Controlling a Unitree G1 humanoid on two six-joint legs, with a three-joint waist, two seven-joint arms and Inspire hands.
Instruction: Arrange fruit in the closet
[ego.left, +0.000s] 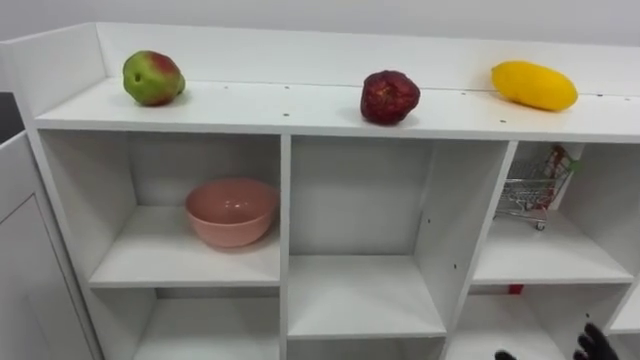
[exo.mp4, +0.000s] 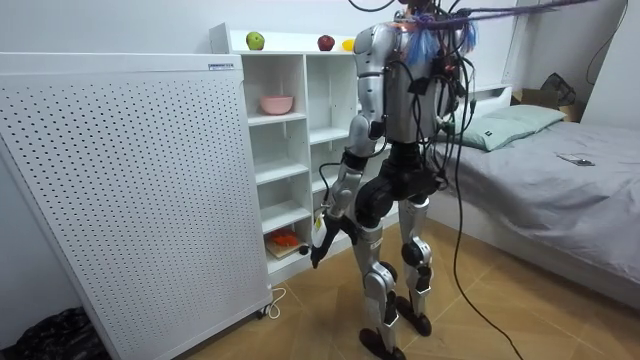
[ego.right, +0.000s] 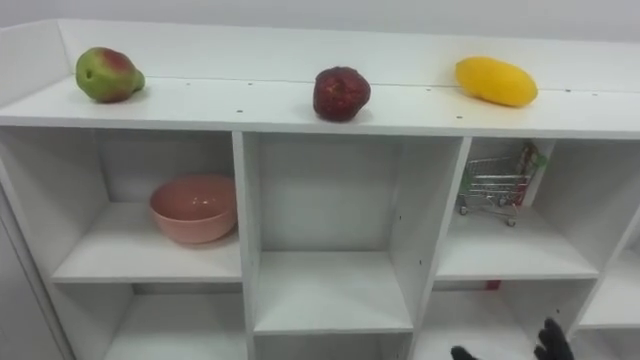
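Note:
Three fruits lie on the top board of the white closet (ego.left: 285, 190): a green-and-red apple (ego.left: 152, 77) at the left, a dark red fruit (ego.left: 389, 97) in the middle and a yellow mango (ego.left: 533, 84) at the right. The tips of my right hand (ego.left: 592, 343) rise at the lower right, spread apart and holding nothing, well below the fruit. In the room view I stand upright facing the closet, and my left hand (exo.mp4: 320, 240) hangs relaxed at my side.
A pink bowl (ego.left: 231, 211) sits in the upper left compartment and a small toy shopping cart (ego.left: 530, 192) in the upper right one. Something orange (exo.mp4: 285, 240) lies on a low shelf. A white pegboard panel (exo.mp4: 120, 190) stands at the room view's left, a bed (exo.mp4: 550, 170) to my right.

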